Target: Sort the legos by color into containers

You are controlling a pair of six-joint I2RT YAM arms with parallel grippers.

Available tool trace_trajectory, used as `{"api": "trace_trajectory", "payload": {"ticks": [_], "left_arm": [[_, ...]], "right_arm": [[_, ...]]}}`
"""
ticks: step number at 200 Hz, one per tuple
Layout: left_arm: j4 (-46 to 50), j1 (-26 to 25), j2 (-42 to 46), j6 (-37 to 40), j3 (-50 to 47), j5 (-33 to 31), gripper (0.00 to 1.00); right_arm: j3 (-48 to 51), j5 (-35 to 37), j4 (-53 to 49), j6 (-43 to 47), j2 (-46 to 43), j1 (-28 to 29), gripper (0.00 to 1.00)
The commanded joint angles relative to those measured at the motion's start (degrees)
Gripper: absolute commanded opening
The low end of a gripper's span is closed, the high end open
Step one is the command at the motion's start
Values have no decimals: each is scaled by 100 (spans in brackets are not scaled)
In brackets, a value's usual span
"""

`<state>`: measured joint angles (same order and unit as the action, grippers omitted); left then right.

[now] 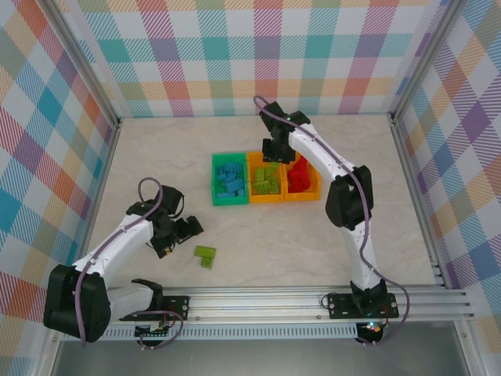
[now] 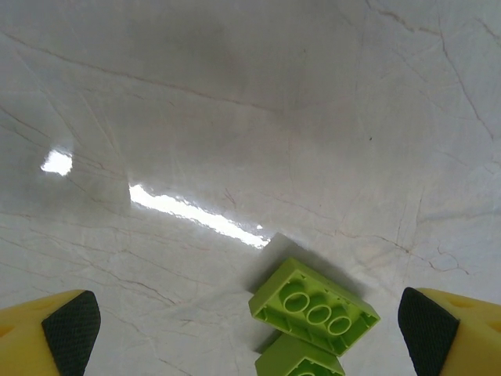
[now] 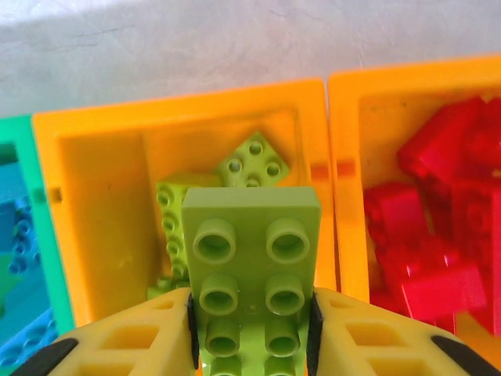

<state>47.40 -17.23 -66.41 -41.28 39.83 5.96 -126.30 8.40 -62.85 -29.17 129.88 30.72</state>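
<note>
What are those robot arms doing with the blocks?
They are sorting bricks by color. The right tool holds a lime brick over the middle orange bin, where other lime ones lie. Blue bricks sit in the green bin, red ones in the other orange bin. The left tool hangs open near two lime bricks on the table.

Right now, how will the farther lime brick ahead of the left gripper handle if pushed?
Lime brick looks like hard moulded plastic: probably stiff and light. Flat-sided, so likely slides, won't roll. Seems to touch a second brick; a push may shift both.
</note>
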Motion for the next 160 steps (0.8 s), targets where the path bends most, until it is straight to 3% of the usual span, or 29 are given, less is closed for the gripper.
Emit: {"api": "trace_trajectory", "payload": {"ticks": [1,38,69,83,95,160], "left_arm": [[-131,-356,-77,-659,-65,-154,100],[-284,-873,-522,-1354,32,-204,100],[-318,-1125,-568,-1819,-50,-262,100],[-318,-1205,-600,-1962,-97,-228,100],[-318,-1281,-644,-2098,-134,-224,100],[-547,-1812,-970,-2856,-233,-298,99]], "right_arm": [[-615,-310,-574,342,482,-33,38],[-945,-514,-724,533,780,-136,42],[-686,-674,-730,673,770,-136,54],[-561,-687,-714,709,736,-128,67],[-457,-706,-670,702,667,-128,71],[-140,-840,-401,739,157,-128,79]]}}
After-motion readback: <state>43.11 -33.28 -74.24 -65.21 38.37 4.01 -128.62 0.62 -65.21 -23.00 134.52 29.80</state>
